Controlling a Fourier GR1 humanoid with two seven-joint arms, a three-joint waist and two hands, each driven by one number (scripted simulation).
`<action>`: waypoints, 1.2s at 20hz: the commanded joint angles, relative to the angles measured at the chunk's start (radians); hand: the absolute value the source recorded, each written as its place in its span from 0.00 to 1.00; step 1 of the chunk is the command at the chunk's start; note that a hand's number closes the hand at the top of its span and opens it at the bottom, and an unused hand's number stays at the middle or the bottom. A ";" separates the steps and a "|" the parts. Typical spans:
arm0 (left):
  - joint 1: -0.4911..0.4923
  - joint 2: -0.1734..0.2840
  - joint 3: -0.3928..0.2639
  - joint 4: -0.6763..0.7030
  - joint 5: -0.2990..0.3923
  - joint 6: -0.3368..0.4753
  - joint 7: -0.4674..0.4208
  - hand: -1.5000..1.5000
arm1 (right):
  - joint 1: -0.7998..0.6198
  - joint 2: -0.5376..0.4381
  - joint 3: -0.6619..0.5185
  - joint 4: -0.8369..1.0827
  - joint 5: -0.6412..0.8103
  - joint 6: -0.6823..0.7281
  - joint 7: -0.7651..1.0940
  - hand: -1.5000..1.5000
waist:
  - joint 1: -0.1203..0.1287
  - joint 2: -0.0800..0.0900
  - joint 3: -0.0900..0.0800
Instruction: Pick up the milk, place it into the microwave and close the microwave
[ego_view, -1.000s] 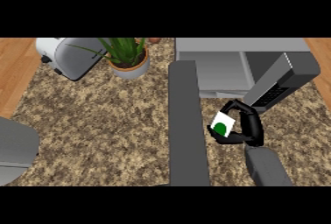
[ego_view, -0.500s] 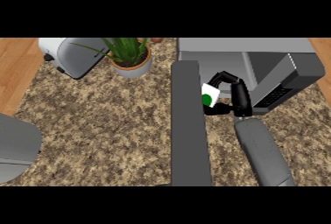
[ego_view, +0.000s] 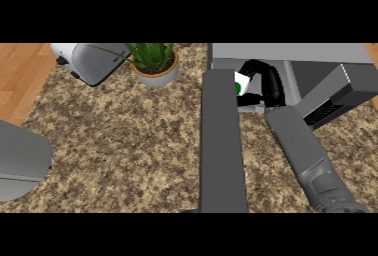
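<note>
Right hand (ego_view: 264, 82) curled around the milk (ego_view: 241, 82), fingers over its top and far side, thumb low near the carton's base. Milk sits on the hand's left side, white carton with a green patch, mostly hidden by fingers and by the open microwave door running up the view's middle. Carton and hand are at the microwave (ego_view: 295, 60) opening, just over its front edge; whether the carton touches the floor inside, cannot tell. Microwave door (ego_view: 341, 95) swung open on the left. Left hand not visible. Counts: one milk, one microwave, one potted plant (ego_view: 153, 62), one toaster (ego_view: 88, 60), all but the milk on the speckled counter (ego_view: 118, 140).
</note>
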 joint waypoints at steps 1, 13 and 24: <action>0.002 -0.005 -0.016 0.013 0.004 -0.021 0.000 0.00 | -0.105 -0.042 -0.040 0.150 0.015 -0.052 -0.011 1.00 | 0.016 0.007 0.000; -0.076 0.000 -0.047 0.039 -0.051 -0.003 -0.012 0.00 | -0.175 -0.139 -0.056 0.265 0.073 -0.273 -0.077 1.00 | 0.057 0.034 0.002; -0.132 0.029 -0.056 0.120 -0.081 -0.012 -0.024 0.00 | -0.168 -0.206 -0.036 0.379 0.137 -0.498 0.022 0.00 | 0.080 0.053 0.002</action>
